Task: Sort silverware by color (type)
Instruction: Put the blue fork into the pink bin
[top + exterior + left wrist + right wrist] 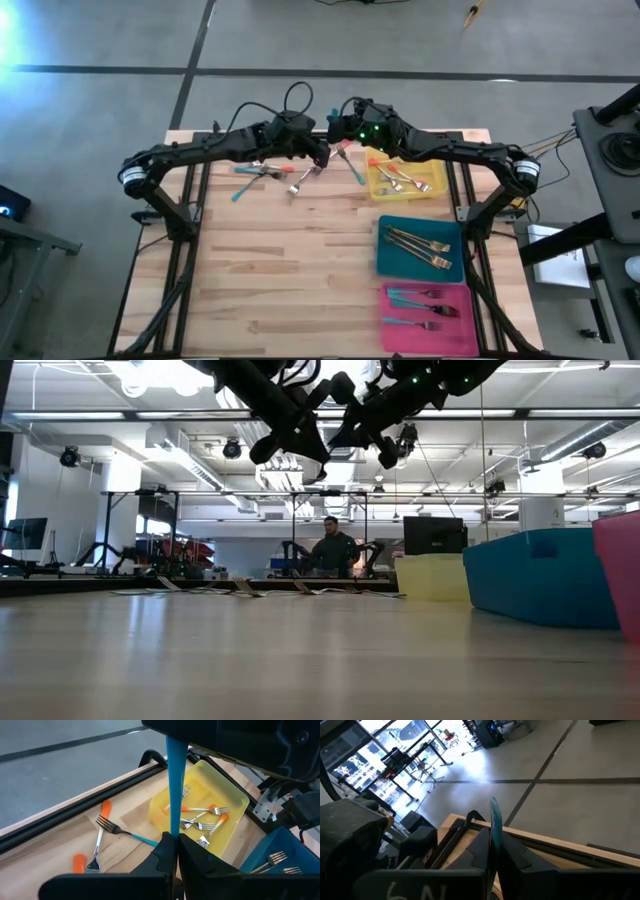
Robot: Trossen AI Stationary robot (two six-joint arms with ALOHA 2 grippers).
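Note:
At the table's far middle my left gripper and my right gripper meet above the wood, both shut on one teal-handled piece of silverware. Its head is hidden. Loose forks with teal or orange handles lie flat on the table below. The yellow tray holds orange-handled forks, the teal tray gold ones, and the pink tray teal-handled ones. My left gripper pinches the narrow end of the teal handle between its two fingers. The handle runs straight on from the fingertips to the other gripper, clear of the table. My right gripper pinches the handle's wider part between its two fingers. The handle shows edge-on there, and its rounded end stands past the fingertips.
The three trays stand in a row along the table's right side, from far to near. Loose forks lie under and to the left of the grippers. A person sits in the room beyond the far edge.

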